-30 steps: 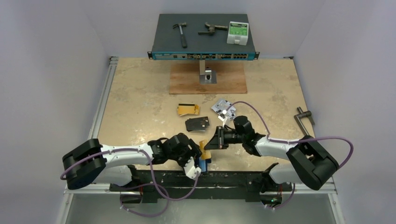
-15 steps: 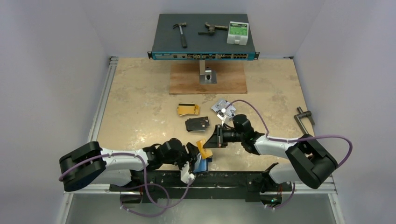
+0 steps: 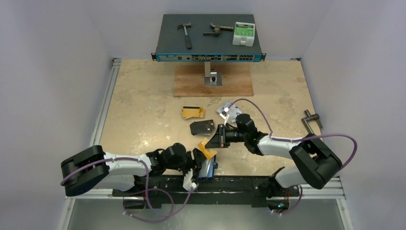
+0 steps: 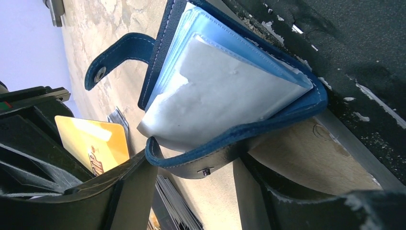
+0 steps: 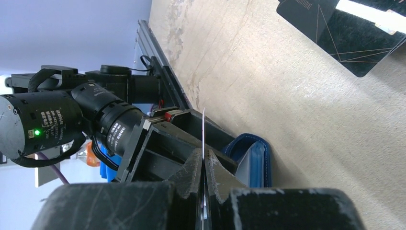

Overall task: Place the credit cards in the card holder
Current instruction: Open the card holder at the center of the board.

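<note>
The dark blue card holder (image 3: 208,167) lies open at the table's near edge, its clear sleeves (image 4: 225,91) fanned out and its snap tab (image 4: 119,50) loose. My left gripper (image 4: 191,160) straddles its lower cover, which bows between the fingers (image 4: 127,191). My right gripper (image 3: 216,140) is shut on a gold credit card (image 3: 206,148), held just above the holder and seen edge-on (image 5: 203,127) in the right wrist view. More credit cards lie further back: gold ones (image 3: 193,112), black ones (image 3: 203,127) and silver ones (image 3: 229,109).
A black rail (image 3: 239,182) runs along the near edge right beside the holder. At the back are a wooden board (image 3: 191,81) with a metal bracket and a network switch (image 3: 208,56) carrying a hammer and tools. A metal crank (image 3: 312,118) lies at the right.
My left jaws have closed in on the holder's cover. My right gripper has drawn slightly back with the gold card.
</note>
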Robot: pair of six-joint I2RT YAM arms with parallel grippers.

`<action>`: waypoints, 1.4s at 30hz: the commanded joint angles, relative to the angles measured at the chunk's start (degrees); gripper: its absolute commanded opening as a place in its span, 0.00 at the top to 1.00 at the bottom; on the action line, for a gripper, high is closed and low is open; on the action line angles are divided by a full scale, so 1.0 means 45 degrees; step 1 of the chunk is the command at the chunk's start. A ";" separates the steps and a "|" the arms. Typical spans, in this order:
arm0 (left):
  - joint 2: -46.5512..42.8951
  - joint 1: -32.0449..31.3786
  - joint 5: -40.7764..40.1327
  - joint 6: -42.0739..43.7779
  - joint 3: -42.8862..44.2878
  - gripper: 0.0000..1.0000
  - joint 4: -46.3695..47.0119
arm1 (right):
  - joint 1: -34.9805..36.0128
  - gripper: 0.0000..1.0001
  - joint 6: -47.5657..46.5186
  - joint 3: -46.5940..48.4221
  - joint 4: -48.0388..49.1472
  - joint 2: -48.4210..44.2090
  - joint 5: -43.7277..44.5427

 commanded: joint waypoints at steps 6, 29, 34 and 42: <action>-0.0193 -0.0208 0.1226 0.0552 0.0189 0.58 -0.0348 | 0.0153 1.00 -0.0663 0.0218 -0.1680 -0.1475 0.0002; -0.0606 -0.0203 0.0260 -0.0604 0.0469 0.75 -0.2068 | -0.0350 1.00 -0.1537 -0.0166 -0.9082 -0.7735 -0.0495; -0.0609 -0.0209 0.0033 -0.0833 0.0441 0.77 -0.1836 | 0.0794 1.00 -0.1459 -0.0641 -0.9328 -0.7238 0.0339; -0.0588 -0.0204 -0.0076 -0.0703 0.0237 0.80 -0.1387 | 0.1559 1.00 -0.1062 -0.1189 -0.8999 -0.7053 0.1781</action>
